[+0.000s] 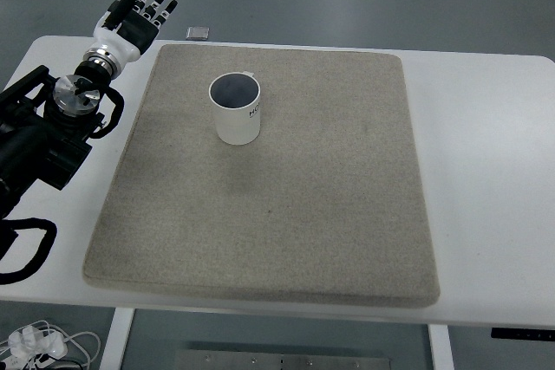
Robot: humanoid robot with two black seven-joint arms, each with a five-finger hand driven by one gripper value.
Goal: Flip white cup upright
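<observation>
A white cup [237, 108] stands upright on the beige mat [277, 214], in the mat's far left part, its dark inside facing up. My left hand [143, 4] is raised at the far left corner of the table, well to the left of the cup and apart from it. Its fingers are spread and hold nothing. The right arm does not show.
The white table [486, 179] runs around the mat on all sides. A small silvery square object [199, 33] lies at the table's far edge just beyond the mat. Black cables [26, 253] hang by the left edge.
</observation>
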